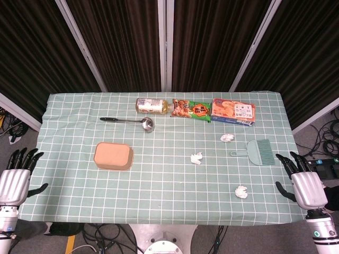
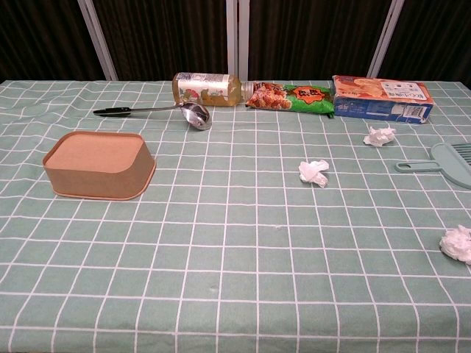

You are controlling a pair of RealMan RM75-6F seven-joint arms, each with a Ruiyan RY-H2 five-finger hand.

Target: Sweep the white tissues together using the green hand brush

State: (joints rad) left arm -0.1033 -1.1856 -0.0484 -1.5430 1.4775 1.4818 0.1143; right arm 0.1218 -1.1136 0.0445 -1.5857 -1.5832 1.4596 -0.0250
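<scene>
The green hand brush [image 1: 258,151] lies flat on the right side of the checked tablecloth, handle pointing left; the chest view shows it as the brush [image 2: 444,162] at the right edge. Three crumpled white tissues lie near it: one [image 1: 228,137] behind it, one [image 1: 197,157] toward the middle, one [image 1: 241,191] near the front edge. In the chest view they are the far tissue [image 2: 380,135], the middle tissue [image 2: 314,172] and the near tissue [image 2: 458,243]. My right hand [image 1: 303,180] hovers open off the table's right edge, just right of the brush. My left hand [image 1: 16,174] is open off the left edge.
A tan box [image 1: 113,156] sits left of centre. Along the back lie a metal ladle [image 1: 130,121], a bottle on its side [image 1: 151,106], a snack packet [image 1: 190,109] and a blue and orange carton [image 1: 233,111]. Dark curtains stand behind the table [image 1: 159,185].
</scene>
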